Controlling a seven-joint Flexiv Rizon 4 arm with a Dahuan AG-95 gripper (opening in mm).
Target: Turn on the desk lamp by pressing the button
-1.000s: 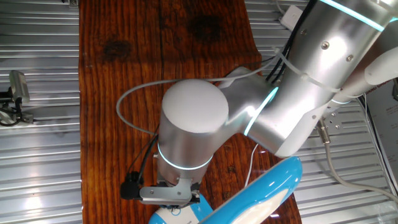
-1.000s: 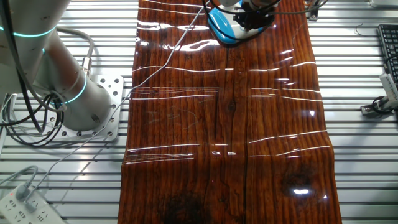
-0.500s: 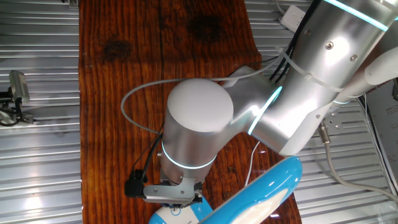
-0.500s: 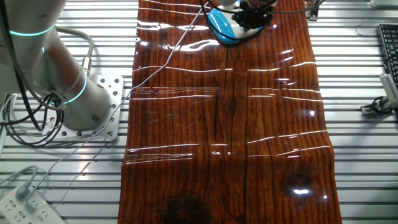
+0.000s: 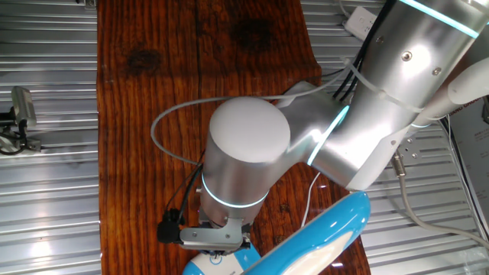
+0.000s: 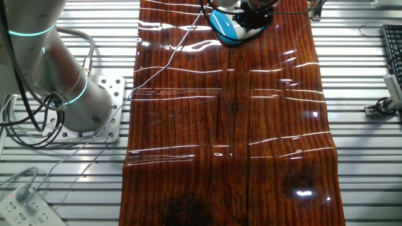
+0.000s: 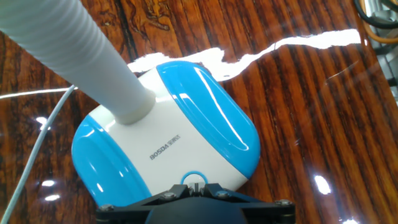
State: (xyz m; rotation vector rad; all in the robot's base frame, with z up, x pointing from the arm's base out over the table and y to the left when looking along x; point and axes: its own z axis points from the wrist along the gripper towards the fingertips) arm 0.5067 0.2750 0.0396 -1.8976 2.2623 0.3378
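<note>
The desk lamp's base (image 7: 180, 124) is white in the middle with sky-blue sides, and its ribbed white neck (image 7: 81, 50) rises to the upper left. A round button with a blue ring (image 7: 194, 178) sits at the base's near edge. My gripper (image 7: 196, 185) is shut, with the fingertips together right over that button. I cannot tell whether they touch it. In one fixed view the lamp's blue arm (image 5: 328, 233) lies at the lower right and my gripper (image 5: 218, 238) hangs over the base (image 5: 208, 264). In the other fixed view the base (image 6: 221, 26) is at the board's far end.
The lamp stands on a glossy wooden board (image 6: 232, 125) laid on a slatted metal table (image 6: 358, 125). The thin white cord (image 7: 37, 149) trails off to the left. A power strip (image 6: 22, 204), a keyboard (image 6: 392, 44) and a clamp (image 5: 19, 114) lie off the board.
The arm's wrist has shifted a little toward the lamp base, bringing the gripper closer over it. The lamp has not moved.
</note>
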